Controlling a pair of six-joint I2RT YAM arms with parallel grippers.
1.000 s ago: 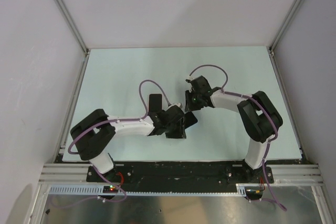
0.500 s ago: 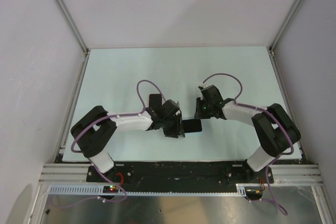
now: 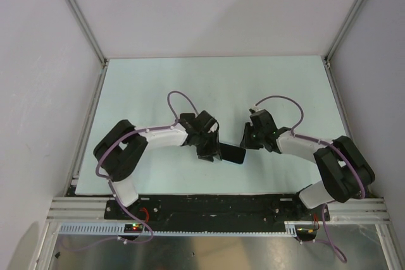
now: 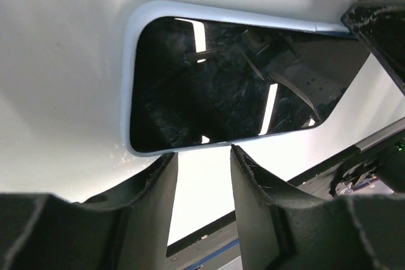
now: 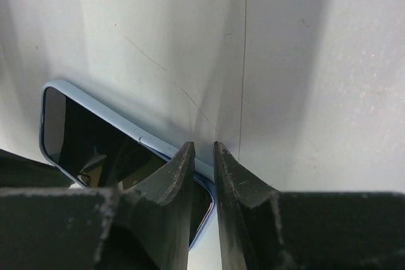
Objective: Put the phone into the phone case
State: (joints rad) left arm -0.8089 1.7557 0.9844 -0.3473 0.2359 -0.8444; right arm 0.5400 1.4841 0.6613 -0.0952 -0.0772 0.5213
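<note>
The phone [image 3: 233, 153] lies flat on the table, dark screen up, seated inside the light blue phone case [image 4: 128, 74]. In the left wrist view the phone [image 4: 234, 86] fills the upper frame. My left gripper [image 4: 204, 151] is open and empty, its fingertips right at the phone's long edge. In the top view it [image 3: 213, 150] sits at the phone's left end. My right gripper [image 5: 204, 147] is shut to a narrow slit, its tips over the phone's [image 5: 107, 150] corner, with the case rim [image 5: 126, 128] showing. In the top view it [image 3: 247, 138] is at the phone's right end.
The pale green table [image 3: 158, 86] is ringed by white walls and metal frame posts [image 3: 79, 14]. The table's front rail [image 3: 215, 207] runs just below the phone. Purple cables loop over both arms.
My right gripper has moved right and toward the near edge. My left arm has turned its wrist slightly, mostly staying in place. The phone has ended up slightly further right, flat between the two grippers.
</note>
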